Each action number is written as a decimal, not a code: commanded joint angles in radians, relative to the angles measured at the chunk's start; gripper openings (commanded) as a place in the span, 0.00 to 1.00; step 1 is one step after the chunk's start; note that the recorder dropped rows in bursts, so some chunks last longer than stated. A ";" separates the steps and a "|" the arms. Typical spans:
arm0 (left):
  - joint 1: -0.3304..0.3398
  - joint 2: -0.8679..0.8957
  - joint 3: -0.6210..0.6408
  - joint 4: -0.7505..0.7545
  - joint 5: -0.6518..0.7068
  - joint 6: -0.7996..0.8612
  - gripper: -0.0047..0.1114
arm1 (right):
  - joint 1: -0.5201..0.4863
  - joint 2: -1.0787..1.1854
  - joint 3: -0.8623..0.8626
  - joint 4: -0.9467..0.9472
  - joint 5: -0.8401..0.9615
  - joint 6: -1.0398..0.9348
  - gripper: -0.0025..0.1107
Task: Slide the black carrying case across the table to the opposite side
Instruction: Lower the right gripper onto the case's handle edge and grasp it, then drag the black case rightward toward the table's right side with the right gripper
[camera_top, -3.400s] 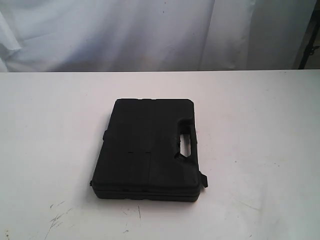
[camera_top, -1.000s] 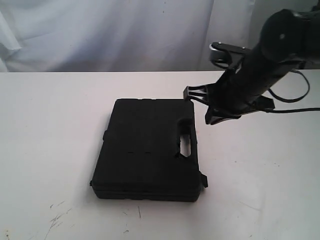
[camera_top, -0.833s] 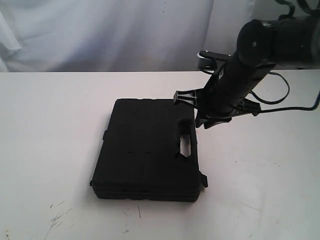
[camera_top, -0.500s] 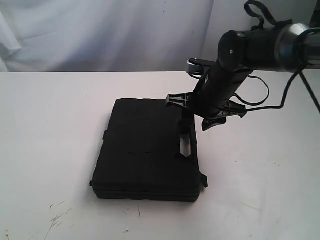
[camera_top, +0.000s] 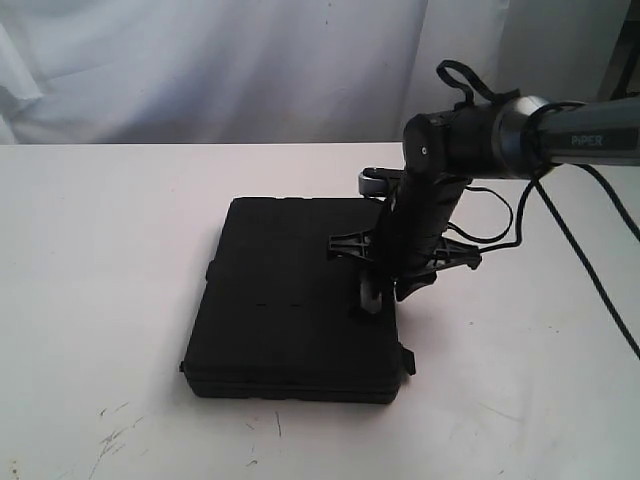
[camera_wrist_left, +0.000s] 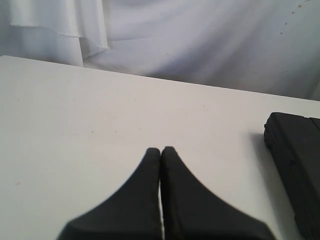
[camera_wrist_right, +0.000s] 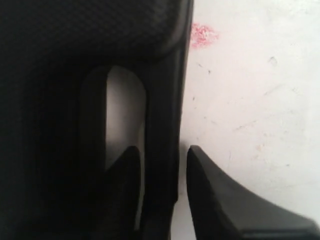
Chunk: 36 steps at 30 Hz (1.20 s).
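Closest to the camera, the white table (camera_top: 520, 400) is showing faint dark scratches (camera_top: 115, 430) in the lower left of the exterior frame. Just beyond them the case (camera_top: 280, 300) is lying flat at the frame's centre, a matte-black moulded plastic rectangle with ribbed panels and a small latch tab (camera_top: 407, 358) jutting from its near right corner. The right gripper (camera_top: 388, 290) is pointing down at the case's right edge. In the right wrist view its jaws are standing apart, one tapered finger (camera_wrist_right: 125, 185) sitting inside the rounded handle slot (camera_wrist_right: 120, 110) and the other outside over bare table. The handle bar (camera_wrist_right: 162, 100) is running between them with a gap on its outer side, and a pink spot (camera_wrist_right: 202, 35) is showing on the table past the case's corner. The left gripper (camera_wrist_left: 160, 150) is hanging over bare table with its two smooth black fingers pressed together, holding nothing, the case lying off to one side. Farthest back, a white draped cloth (camera_top: 200, 70) is filling the upper frame.
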<state>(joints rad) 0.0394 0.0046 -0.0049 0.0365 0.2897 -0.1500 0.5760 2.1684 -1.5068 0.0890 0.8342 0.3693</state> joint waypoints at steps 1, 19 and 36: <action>0.002 -0.005 0.005 0.004 -0.005 -0.005 0.04 | 0.001 -0.004 -0.009 -0.022 0.032 -0.006 0.18; 0.002 -0.005 0.005 0.004 -0.005 -0.005 0.04 | -0.111 -0.059 -0.008 -0.101 0.198 -0.044 0.02; 0.002 -0.005 0.005 0.004 -0.005 -0.005 0.04 | -0.254 -0.089 0.028 -0.232 0.236 -0.093 0.02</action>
<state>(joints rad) 0.0394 0.0046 -0.0049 0.0365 0.2897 -0.1500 0.3471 2.1003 -1.4965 -0.1014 1.0731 0.3009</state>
